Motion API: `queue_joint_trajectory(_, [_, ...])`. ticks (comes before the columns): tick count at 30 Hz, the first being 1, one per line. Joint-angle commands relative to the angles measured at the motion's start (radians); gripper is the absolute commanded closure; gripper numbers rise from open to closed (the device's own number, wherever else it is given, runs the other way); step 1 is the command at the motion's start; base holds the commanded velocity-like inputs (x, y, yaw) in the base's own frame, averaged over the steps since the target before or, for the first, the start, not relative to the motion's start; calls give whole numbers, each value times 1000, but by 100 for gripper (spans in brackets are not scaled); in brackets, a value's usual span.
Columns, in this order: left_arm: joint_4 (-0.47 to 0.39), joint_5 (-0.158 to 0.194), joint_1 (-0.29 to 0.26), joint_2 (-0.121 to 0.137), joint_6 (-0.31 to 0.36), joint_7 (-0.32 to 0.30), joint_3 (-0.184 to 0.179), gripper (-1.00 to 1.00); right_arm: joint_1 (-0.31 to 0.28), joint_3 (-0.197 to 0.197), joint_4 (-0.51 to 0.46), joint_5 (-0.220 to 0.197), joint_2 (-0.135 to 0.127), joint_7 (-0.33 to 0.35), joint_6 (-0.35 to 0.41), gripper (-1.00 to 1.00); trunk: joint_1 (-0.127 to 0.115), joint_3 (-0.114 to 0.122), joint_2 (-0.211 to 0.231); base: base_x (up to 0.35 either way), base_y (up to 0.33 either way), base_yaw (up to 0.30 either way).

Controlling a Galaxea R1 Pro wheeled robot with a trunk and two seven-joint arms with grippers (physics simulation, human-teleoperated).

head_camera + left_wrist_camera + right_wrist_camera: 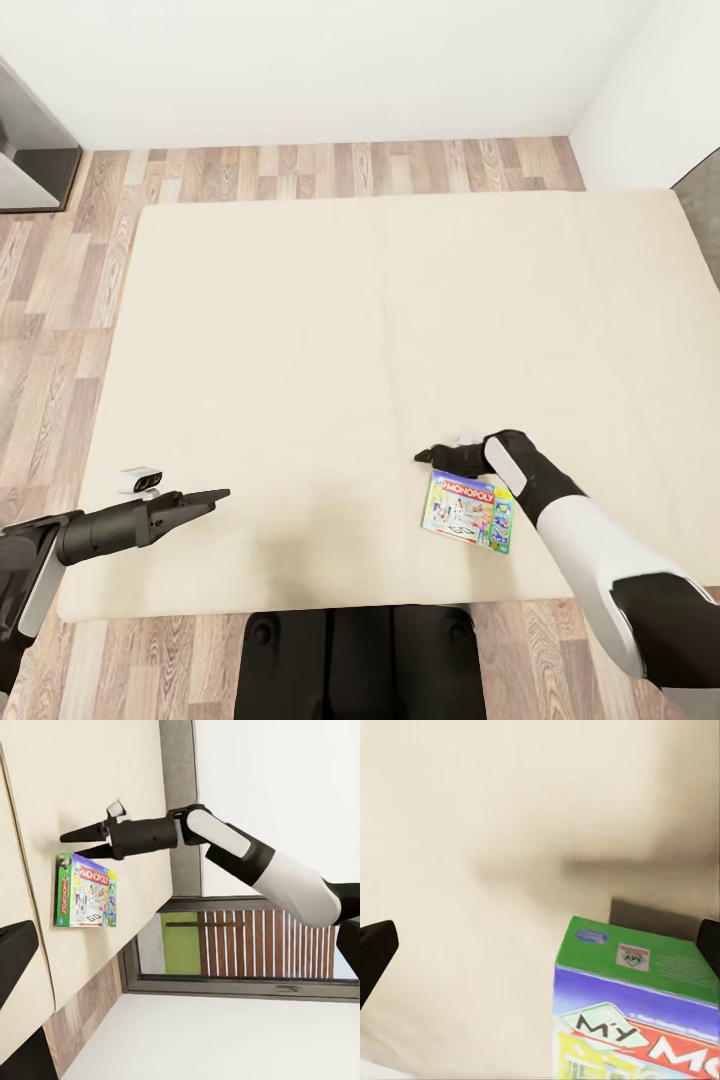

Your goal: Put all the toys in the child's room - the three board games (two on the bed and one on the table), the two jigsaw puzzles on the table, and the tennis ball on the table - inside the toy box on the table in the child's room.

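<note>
below my head camera sat my own dark base [360,660], hard against the near edge of the bed [300,330]. counting what lay on that bed, i found one board game [468,511] and nothing more of the toys: a flat box with a green edge and a colourful "monopoly" face, lying flat on the cream pad near the near edge, toward my right side. two mattress pads made up the bed, meeting at a faint seam [385,300] that ran away from me up the middle; the game lay on the right-hand pad.

two grippers were in view. my right gripper [432,457] hung just beyond the far edge of the game, its dark fingers pointing toward the seam. from the left wrist view its two fingers [82,835] stood a little apart with a gap between the tips, holding nothing. from the right wrist camera the green end of the box [634,958] showed close below, between my dark fingertips at either side of that picture.

my left gripper [215,496] reached out over the left pad, well apart from the game, its fingers spread wide open, and it held nothing.

wood-plank floor [60,330] ran round the bed, with white wall [300,60] beyond.
</note>
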Motion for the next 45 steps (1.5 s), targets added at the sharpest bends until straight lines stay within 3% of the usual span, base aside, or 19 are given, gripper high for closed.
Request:
queue_joint_trajectory(1, [0, 0, 0, 0, 11, -4, 0, -100, 0, 5, 3, 7, 0, 7, 2, -100, 1, -1, -2, 0, 0, 0])
queue_joint_trajectory(17, [0, 0, 0, 0, 11, -4, 0, -100, 0, 2, 25, 5, 15, 10, 47, -100, 1, -1, -2, 0, 0, 0])
queue_joint_trajectory(24, [0, 0, 0, 0, 11, -4, 0, -100, 0, 4, 25, 6, 35, 10, 64, -100, 1, -1, -2, 0, 0, 0])
queue_joint_trajectory(45, [0, 0, 3, 0, 11, -4, 1, -100, 0, 3, 25, 5, 38, 9, 85, -100, 1, -1, -2, 0, 0, 0])
